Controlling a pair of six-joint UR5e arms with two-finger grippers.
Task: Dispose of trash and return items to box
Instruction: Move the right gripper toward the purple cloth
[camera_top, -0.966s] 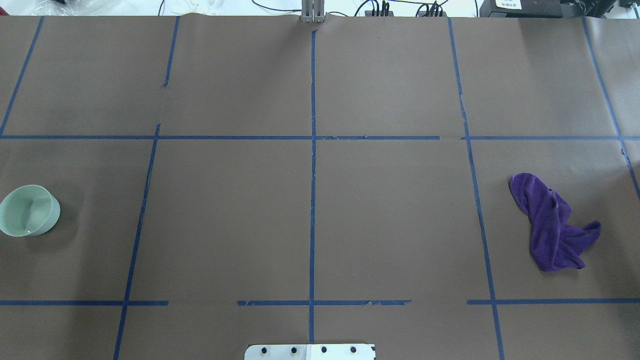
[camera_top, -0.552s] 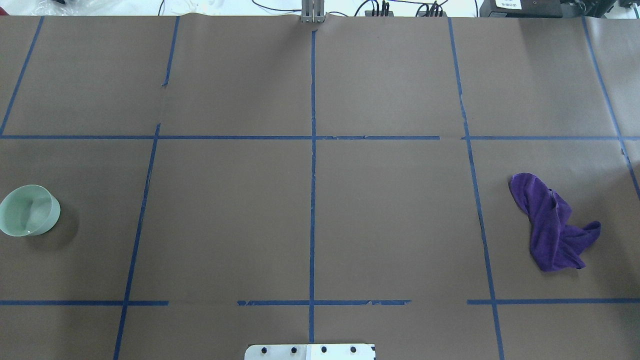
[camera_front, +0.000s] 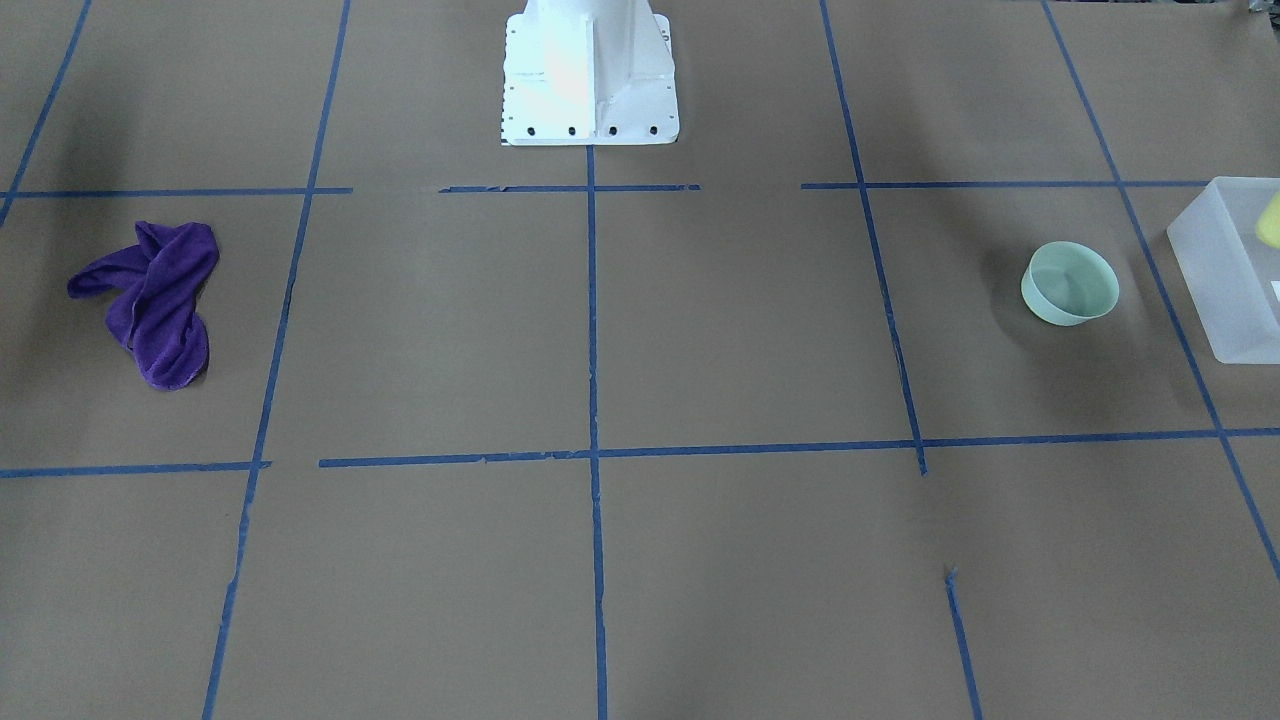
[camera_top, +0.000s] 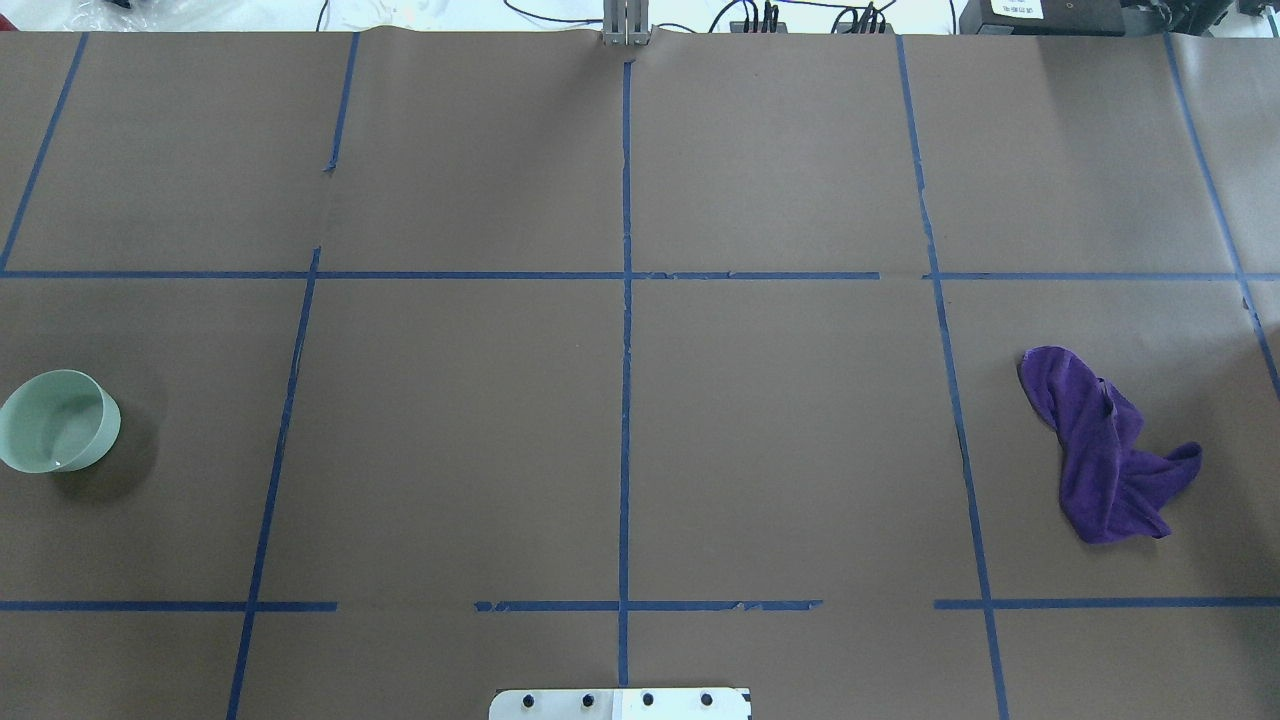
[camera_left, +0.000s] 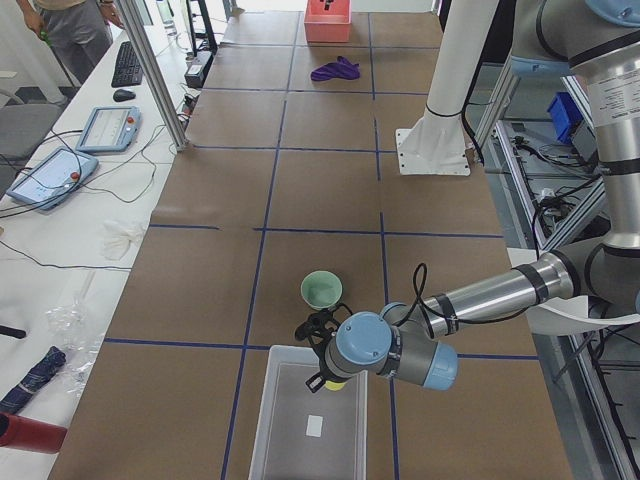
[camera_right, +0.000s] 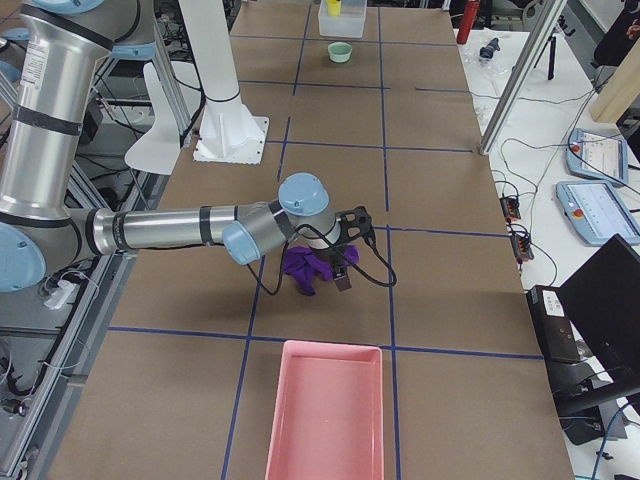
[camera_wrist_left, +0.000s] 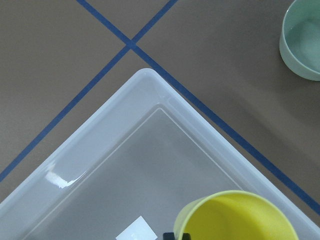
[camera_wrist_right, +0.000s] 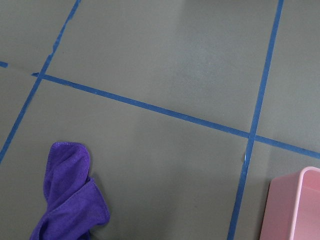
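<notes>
The yellow cup (camera_wrist_left: 235, 217) hangs rim-up over a corner of the frosted-white box (camera_wrist_left: 125, 115), with a black fingertip (camera_wrist_left: 175, 235) at its rim. My left gripper (camera_left: 322, 370) is shut on the cup (camera_left: 336, 381) above the box (camera_left: 290, 430). In the front-facing view the cup (camera_front: 1271, 222) and box (camera_front: 1215, 270) are cut by the right edge. The mint-green bowl (camera_front: 1070, 283) stands upright on the table just beside the box and also shows in the overhead view (camera_top: 58, 421). My right gripper (camera_right: 340, 272) hovers over the purple cloth (camera_right: 308, 266); it is open.
The purple cloth (camera_top: 1100, 450) lies crumpled at the table's right. A pink bin (camera_right: 325, 410) stands at the right end. The white robot base (camera_front: 588, 75) is bolted at the near middle edge. Tablets and cables lie on a side desk (camera_left: 60, 170).
Nothing on the table has moved in the overhead view. The shadow beside the bowl has darkened and the bright glare inside the bowl has faded.
</notes>
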